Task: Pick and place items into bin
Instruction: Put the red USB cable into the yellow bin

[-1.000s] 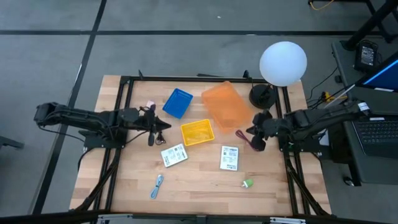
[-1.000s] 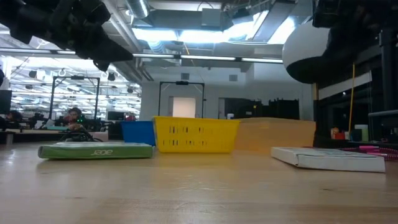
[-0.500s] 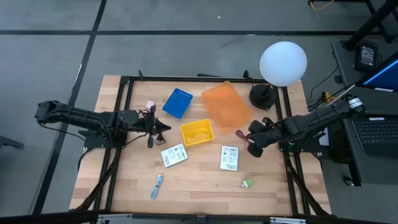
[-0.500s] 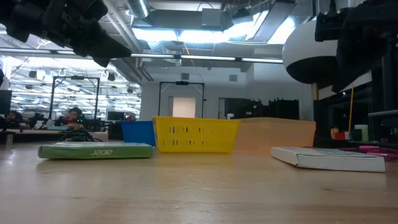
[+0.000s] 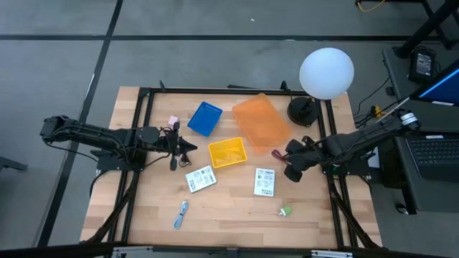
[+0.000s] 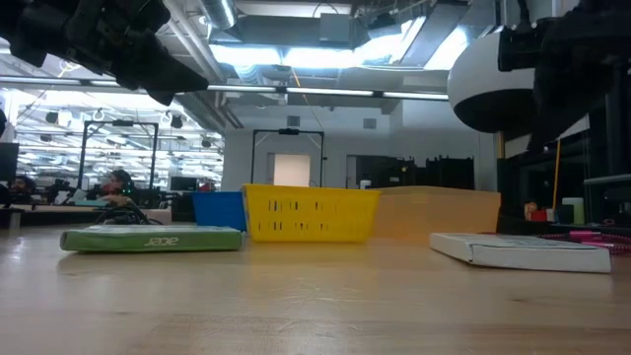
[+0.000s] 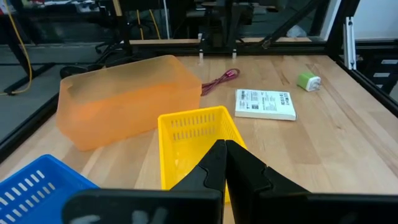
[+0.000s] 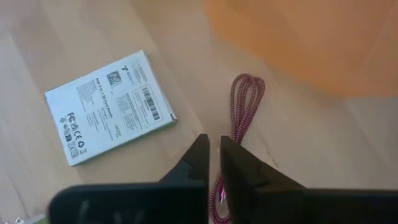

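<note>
**A:** How far along am I? Take it left to right.

**B:** Barely started, I judge. My left gripper hangs over the table's left half, fingers pressed together on nothing, just left of the yellow slotted plastic bin. By it lies the black cord; the tiny pink block sits toward the far edge.

**A:** And the bins?

**B:** The blue slotted bin, the yellow one and the translucent orange tub look empty to me; the wrist view shows nothing in the yellow bin.

**A:** What's loose?

**B:** The small blue-silver piece near the front edge, one white labelled packet just in front of the yellow bin, a second white labelled packet further right, and the small green piece near the front edge.

**A:** The right side?

**B:** My right gripper hovers over the dark-red braided cord by the orange tub, fingers a narrow slit apart, holding nothing. Everything remains to be binned.
</note>
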Action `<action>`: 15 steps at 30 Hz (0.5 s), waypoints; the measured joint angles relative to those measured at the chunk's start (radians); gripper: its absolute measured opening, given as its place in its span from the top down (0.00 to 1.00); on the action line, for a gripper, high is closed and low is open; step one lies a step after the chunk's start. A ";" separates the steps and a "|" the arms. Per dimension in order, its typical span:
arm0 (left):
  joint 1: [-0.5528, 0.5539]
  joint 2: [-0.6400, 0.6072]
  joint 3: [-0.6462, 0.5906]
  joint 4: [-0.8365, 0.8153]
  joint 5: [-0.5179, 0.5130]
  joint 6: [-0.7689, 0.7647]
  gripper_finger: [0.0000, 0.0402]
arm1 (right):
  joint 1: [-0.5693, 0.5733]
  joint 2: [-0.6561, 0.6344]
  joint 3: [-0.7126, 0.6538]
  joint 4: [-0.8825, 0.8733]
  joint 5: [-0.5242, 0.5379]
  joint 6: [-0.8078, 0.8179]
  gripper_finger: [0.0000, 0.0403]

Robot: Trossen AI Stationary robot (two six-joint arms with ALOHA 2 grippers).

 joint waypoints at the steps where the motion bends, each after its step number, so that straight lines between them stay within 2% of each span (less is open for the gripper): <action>1: 0.000 0.000 0.000 0.000 0.000 -0.007 0.99 | 0.000 0.008 -0.004 -0.001 0.000 0.002 0.91; 8: 0.000 0.000 0.000 0.000 0.000 -0.017 0.99 | 0.000 0.060 -0.059 0.026 0.000 0.002 0.71; 15: 0.000 0.000 0.000 0.000 0.000 -0.017 0.99 | -0.002 0.108 -0.116 0.097 0.000 0.028 0.58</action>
